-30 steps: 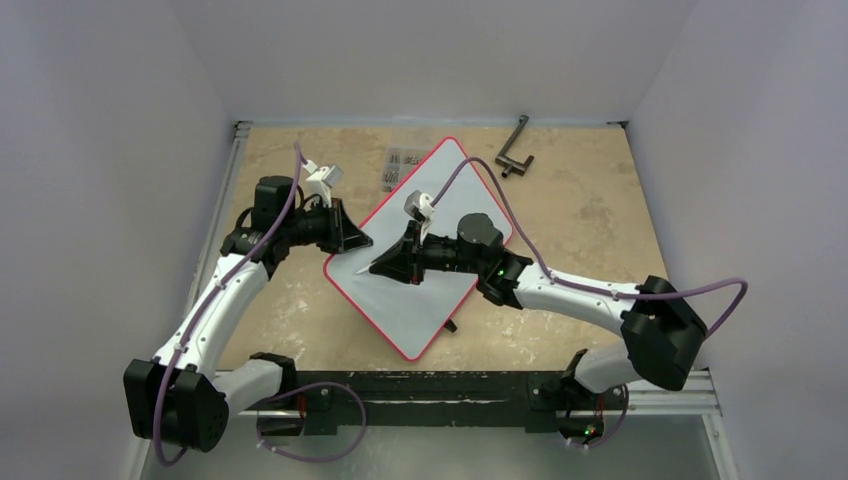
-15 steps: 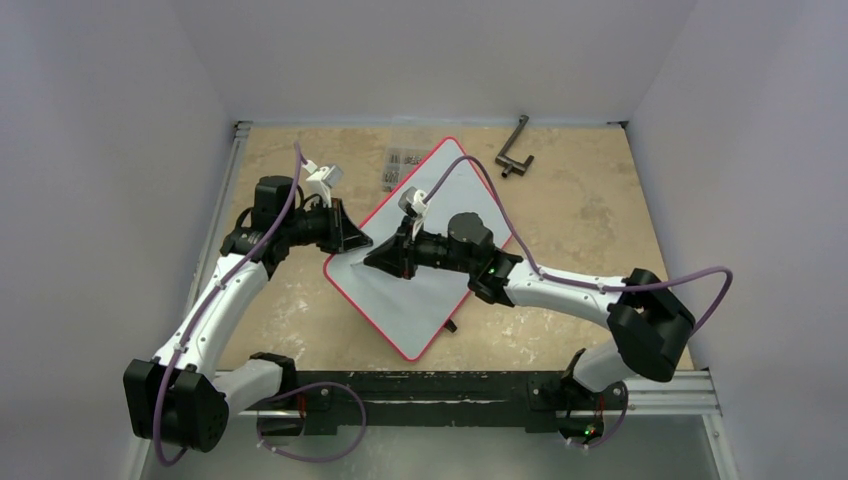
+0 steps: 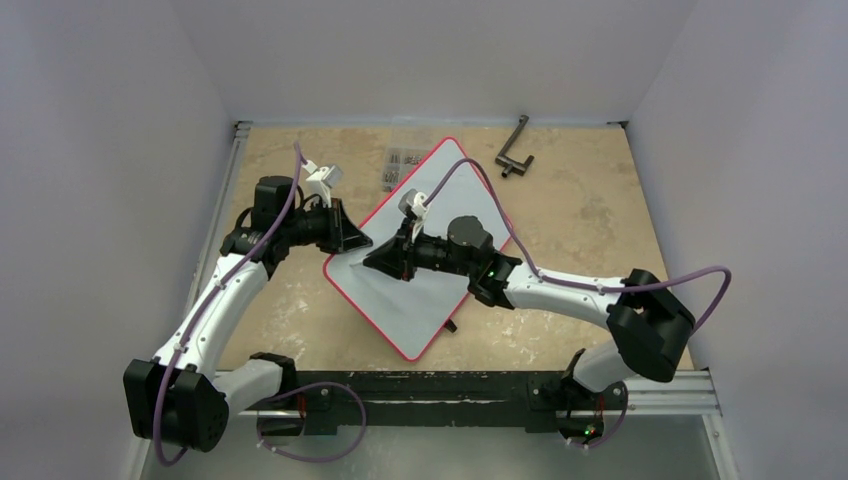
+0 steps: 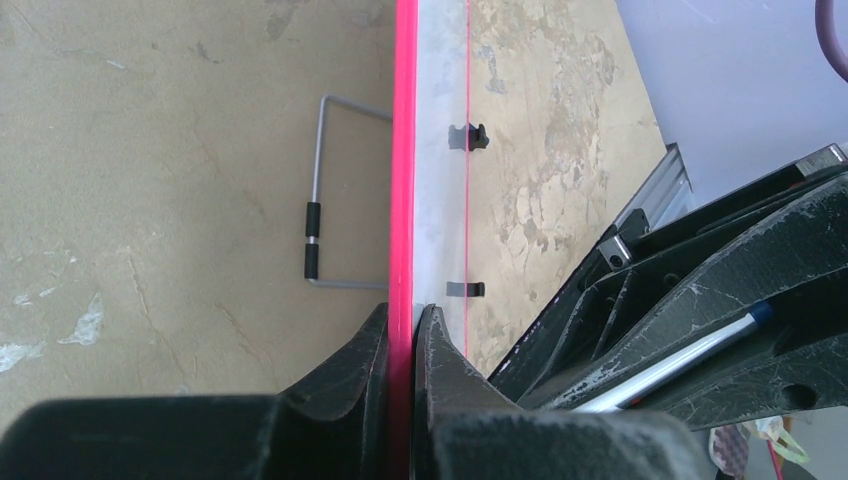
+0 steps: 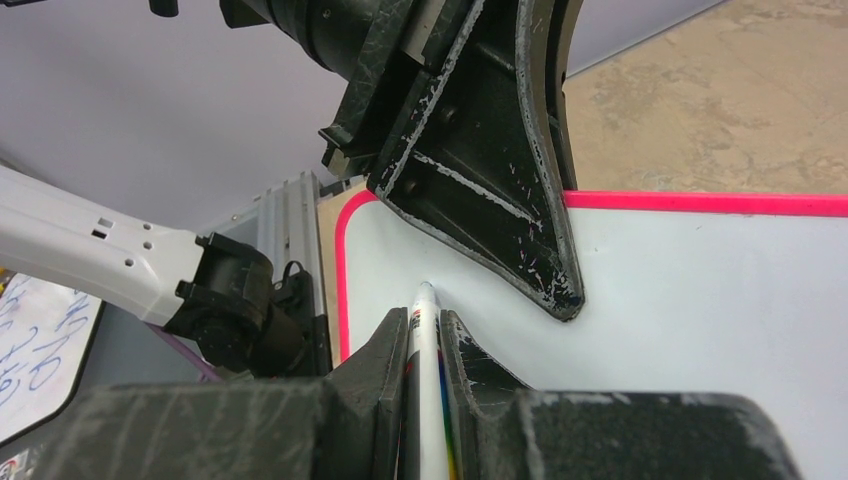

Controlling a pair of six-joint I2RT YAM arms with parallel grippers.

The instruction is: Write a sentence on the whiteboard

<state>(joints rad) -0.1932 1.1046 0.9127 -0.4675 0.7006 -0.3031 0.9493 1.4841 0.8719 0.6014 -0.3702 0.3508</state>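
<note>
Whiteboard (image 3: 415, 300) in the middle of the table (image 3: 590, 210), turned cornerwise so that it reads as a diamond from above, its thin red rim running all round. The left fingers (image 4: 380, 340) are pinched shut on that rim at the board's left corner — the left wrist view looks straight along the edge, with one finger on either side and the red strip squeezed between them. The right arm reaches across the whiteboard from the right, and the right fingers (image 5: 392, 342) are closed narrowly on a marker (image 5: 427, 318), a white barrel that runs out past the fingertips. Its tip points at the white surface just inside the left corner, close beside the left fingers. It seems to rest on the board, though the angle does not settle whether it truly touches.

On the table to the left of the rim, in the left wrist view, lies a wire loop (image 4: 318, 170) with two black sleeves, its ends going under the board. From above, a small clear compartment box sits just beside the board's upper-left edge. A black L-shaped tool (image 3: 514, 152) lies near the far edge, to the right of the board's top corner — well apart from both arms.
</note>
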